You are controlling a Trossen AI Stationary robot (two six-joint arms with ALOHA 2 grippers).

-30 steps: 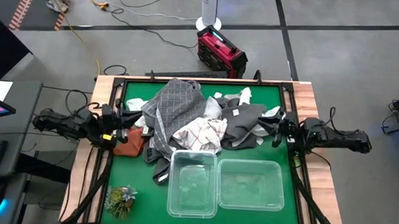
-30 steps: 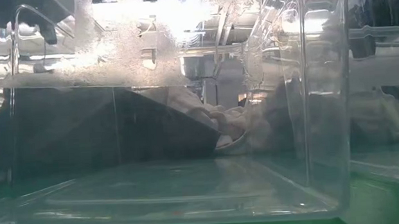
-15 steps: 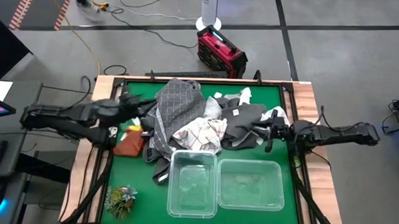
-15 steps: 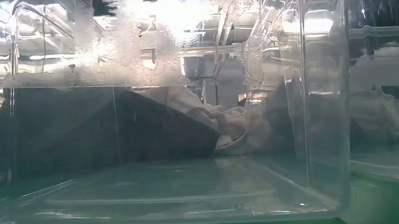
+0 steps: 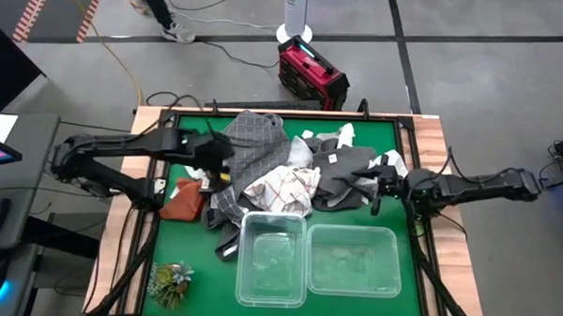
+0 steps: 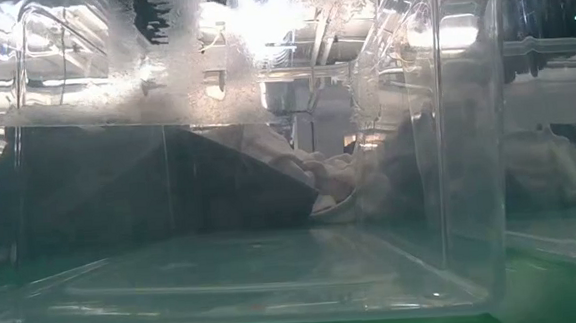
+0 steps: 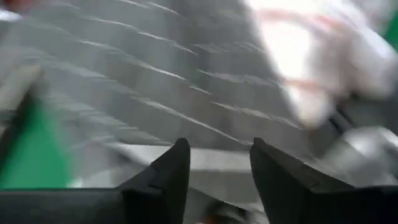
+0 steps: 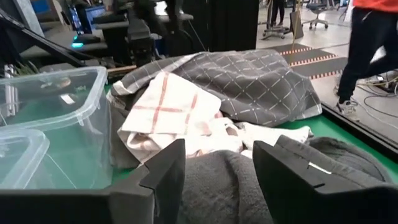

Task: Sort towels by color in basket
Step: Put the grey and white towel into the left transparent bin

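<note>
Soft, light cloths — the checked grey towel (image 5: 249, 143) should pinch at a raised fold; left gripper (image 7: 214, 163) and right gripper (image 8: 217, 165) jaws gape, empty.

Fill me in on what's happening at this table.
Two robot arms are starting on a pile of towels heaped behind two clear bins, which hold no towels. The left gripper, jaws open, is at the grey checked towel; the right gripper, jaws open, is at the dark grey towel. Neither grips anything yet.

Two slim black arms w/ cables; left claw (image 7: 214, 163) fingers dark, wedge-shaped.
</note>
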